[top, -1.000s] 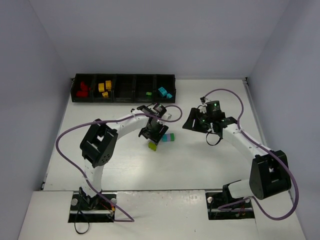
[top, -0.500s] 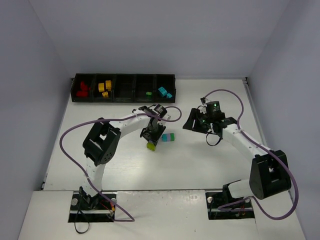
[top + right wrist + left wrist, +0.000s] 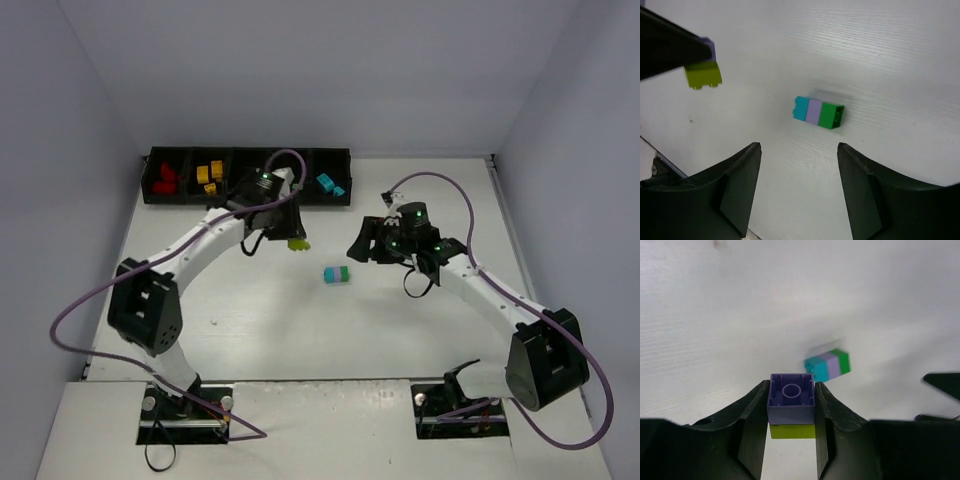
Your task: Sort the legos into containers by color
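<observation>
left gripper point(image 3: 792, 407) pinches a lilac-on-lime brick point(image 3: 792, 396) above the table point(image 3: 250, 320), close by the tray point(image 3: 240, 199), at 5 o'clock of its middle. the tray sits at the table's 11 o'clock: red bricks point(image 3: 165, 178) in the leftmost cell, yellow ones point(image 3: 209, 175) next to them, cyan ones point(image 3: 328, 184) in the rightmost. a cyan-lilac-green stack point(image 3: 336, 274) lies mid-table, at 4 o'clock of the left gripper and 7 o'clock of the right gripper point(image 3: 362, 243), whose jaws are spread, holding nothing.
</observation>
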Motion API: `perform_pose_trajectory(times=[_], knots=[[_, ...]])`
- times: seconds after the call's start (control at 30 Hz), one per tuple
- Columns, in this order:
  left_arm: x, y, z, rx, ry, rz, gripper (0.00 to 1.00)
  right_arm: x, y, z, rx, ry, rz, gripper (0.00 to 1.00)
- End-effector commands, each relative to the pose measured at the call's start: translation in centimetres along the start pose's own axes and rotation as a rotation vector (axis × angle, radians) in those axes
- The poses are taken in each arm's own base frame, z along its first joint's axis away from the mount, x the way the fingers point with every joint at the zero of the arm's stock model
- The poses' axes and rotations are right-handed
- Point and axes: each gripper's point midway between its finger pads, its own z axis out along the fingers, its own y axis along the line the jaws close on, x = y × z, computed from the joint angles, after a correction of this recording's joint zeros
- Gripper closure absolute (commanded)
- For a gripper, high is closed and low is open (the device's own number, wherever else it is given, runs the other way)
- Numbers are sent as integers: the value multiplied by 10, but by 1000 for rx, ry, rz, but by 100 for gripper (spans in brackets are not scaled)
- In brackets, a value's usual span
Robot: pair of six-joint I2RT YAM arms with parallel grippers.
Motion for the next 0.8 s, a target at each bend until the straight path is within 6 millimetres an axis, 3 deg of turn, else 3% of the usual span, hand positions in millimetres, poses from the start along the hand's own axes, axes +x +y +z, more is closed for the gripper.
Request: perform_pose_trajectory(times=[0.0,0.27,0.43,0.77], knots=[[-54,-37,-33,189,-201,-231,100,-46,55,-15,-155,-159,-128,40],[-65,-70,-41,354,-205,-434,100,-65,86,-10,-224,-204,-221,38],[-66,-74,-42,367,-211,-472,100,-76,102,-2,-246,-218,-262,36],[-74,-85,-47,419,-231,-528,100,-81,116,13,-271,-208,-283,36]])
